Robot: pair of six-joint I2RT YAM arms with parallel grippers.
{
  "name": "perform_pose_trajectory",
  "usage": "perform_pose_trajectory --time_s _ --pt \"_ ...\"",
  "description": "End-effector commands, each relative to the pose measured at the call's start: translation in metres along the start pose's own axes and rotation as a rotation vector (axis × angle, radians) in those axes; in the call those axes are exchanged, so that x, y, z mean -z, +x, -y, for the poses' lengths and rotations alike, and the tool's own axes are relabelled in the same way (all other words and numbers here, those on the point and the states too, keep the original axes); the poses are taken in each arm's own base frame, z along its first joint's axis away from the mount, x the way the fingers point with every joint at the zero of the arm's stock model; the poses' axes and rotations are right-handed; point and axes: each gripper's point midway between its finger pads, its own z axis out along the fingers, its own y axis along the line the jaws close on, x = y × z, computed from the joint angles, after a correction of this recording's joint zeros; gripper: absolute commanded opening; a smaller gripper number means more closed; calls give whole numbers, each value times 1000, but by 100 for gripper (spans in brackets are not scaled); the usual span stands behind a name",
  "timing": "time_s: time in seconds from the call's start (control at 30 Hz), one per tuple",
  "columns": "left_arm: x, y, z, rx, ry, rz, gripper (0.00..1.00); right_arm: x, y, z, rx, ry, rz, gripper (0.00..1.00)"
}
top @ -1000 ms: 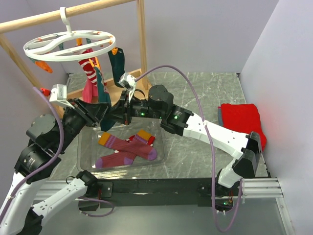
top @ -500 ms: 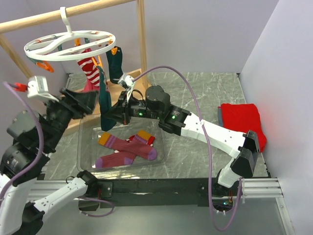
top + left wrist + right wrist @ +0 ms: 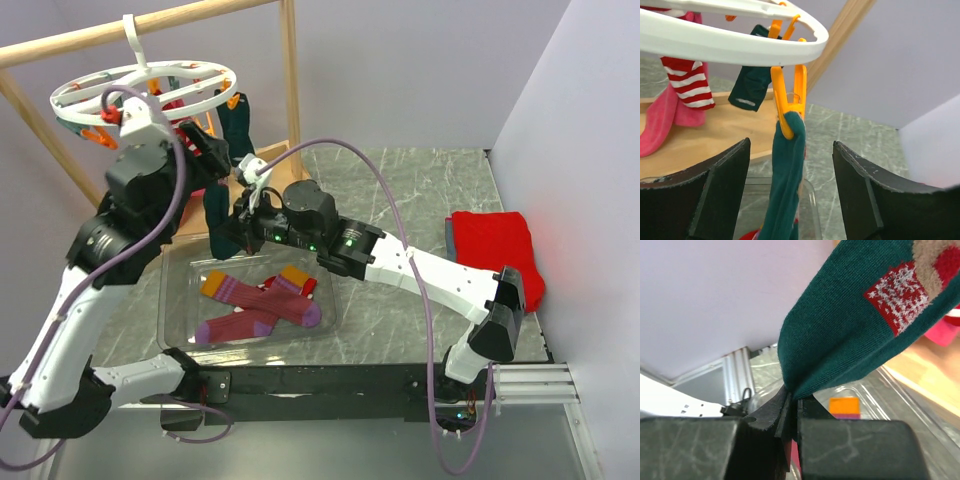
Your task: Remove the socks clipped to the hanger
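The teal sock (image 3: 786, 180) hangs from an orange clip (image 3: 790, 100) on the hanger (image 3: 730, 42) rim, right side; right pincer (image 3: 792, 407) clenched on its lower end; left pincer (image 3: 790, 162) released, either side of it just under the clip; best to raise it, pinch the clip's top, then pull down gently.

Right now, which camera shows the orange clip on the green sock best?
Left wrist camera: the orange clip is close and centered, pinching the dark teal sock under the white hanger. From the top, the left arm mostly hides it. The right wrist camera shows only the sock shut in the right gripper, no clip.
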Motion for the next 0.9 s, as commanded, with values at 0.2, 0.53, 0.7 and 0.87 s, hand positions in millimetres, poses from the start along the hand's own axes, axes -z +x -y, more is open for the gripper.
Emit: perform_pose_trajectory --time_s 0.2,0.53,0.7,0.87 --pt "-12 -39 -2 61 -80 172 68 0 -14 10 82 109 36 0" --pt "-36 -30 3 42 -100 184 67 2 -14 7 91 114 35 0" --pt "-43 -30 1 32 -124 201 67 5 -14 5 92 112 36 0" --pt "-49 -30 -1 28 -137 213 61 9 -15 3 92 112 40 0"
